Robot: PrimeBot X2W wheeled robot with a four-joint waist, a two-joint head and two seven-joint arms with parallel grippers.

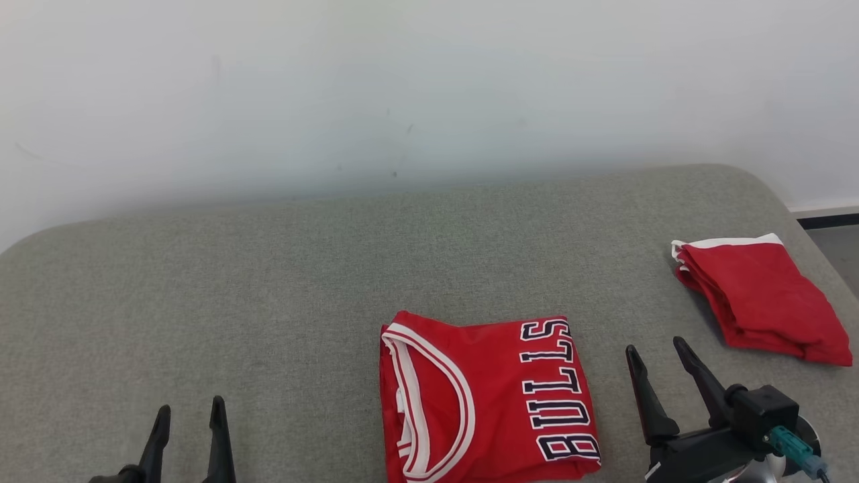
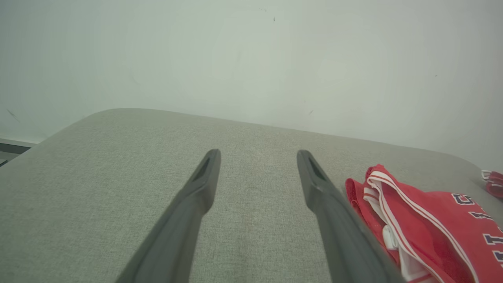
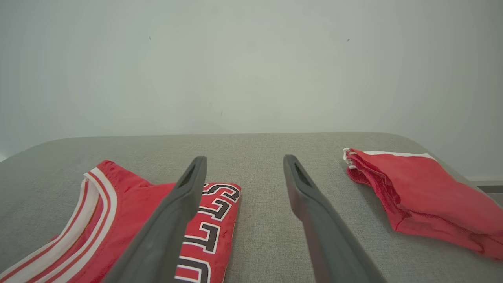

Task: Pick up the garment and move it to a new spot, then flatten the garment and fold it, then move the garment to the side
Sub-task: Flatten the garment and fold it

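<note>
Resting at the lower left of the head view, left gripper [image 1: 190, 404]: fingers spread wide, nothing between them, tips over the bare grey padded surface [image 1: 268, 282], well apart from any cloth.

Centre: red jersey [image 1: 483, 396] lies folded flat on the surface. White-trimmed neckline is toward the left, "BULLS" lettering runs along its right edge.

Right gripper [image 1: 653, 345]: near the jersey's right edge, with a strip of grey showing between them. Fingers likewise wide apart, holding nothing.

Far right: second red garment [image 1: 762, 298], folded, white band at its far end, near the surface's right edge, well apart from the jersey.

Pale wall [image 1: 429, 87] behind.
</note>
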